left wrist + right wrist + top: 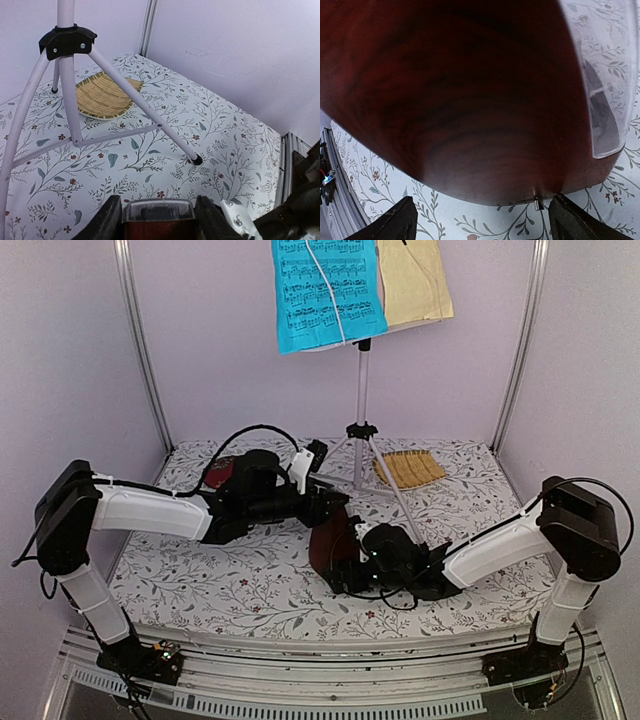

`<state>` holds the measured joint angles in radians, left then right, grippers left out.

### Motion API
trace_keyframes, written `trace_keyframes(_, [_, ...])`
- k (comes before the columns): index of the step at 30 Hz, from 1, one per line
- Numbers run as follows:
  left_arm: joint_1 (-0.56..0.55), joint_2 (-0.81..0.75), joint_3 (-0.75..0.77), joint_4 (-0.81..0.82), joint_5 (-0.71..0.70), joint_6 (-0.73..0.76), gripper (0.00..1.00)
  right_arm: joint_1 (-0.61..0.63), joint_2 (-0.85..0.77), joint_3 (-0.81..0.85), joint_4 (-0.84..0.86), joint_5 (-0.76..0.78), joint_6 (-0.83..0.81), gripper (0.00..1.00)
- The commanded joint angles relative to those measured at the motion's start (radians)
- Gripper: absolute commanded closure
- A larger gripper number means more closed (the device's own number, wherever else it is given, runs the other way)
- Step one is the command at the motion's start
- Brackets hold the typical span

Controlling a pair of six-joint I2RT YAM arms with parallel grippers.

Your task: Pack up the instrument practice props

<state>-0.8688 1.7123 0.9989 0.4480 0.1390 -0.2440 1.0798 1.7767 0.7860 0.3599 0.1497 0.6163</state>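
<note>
The floral-printed counter [250, 585] is carrying the tall silver tripod music stand [361, 390] at the rear, with the blue sheet [325, 290] and pale-yellow sheet [415, 280] propped at its top. At centre, the left gripper [159, 214] is pinching the narrow top of the glossy red-brown pyramid metronome [470, 100]. The right gripper [480, 220] is hovering wide-open beside its base. Supporting that slick, tapering body low should be preventing slip.

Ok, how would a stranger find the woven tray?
Find the tall silver music stand at the back of the floral table. Seen from above, the woven bamboo tray lies just right of its tripod legs. Only it is pale tan and ribbed; the metronome is dark red-brown.
</note>
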Motion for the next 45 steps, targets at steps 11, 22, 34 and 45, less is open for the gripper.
trace_keyframes(11, [-0.036,0.028,0.011,-0.060,-0.024,-0.027,0.60,0.031,0.080,0.044,0.044,0.180,0.026,0.12])
trace_keyframes(22, [-0.041,0.037,0.015,-0.059,-0.040,-0.059,0.61,0.042,0.091,0.045,0.065,0.208,0.006,0.33])
trace_keyframes(34, [-0.046,0.034,0.015,-0.056,-0.048,-0.066,0.61,0.045,0.096,0.044,0.070,0.222,0.006,0.56])
trace_keyframes(45, [-0.046,0.014,-0.002,-0.063,-0.048,-0.013,0.60,0.046,0.014,-0.016,0.098,0.196,-0.037,0.29])
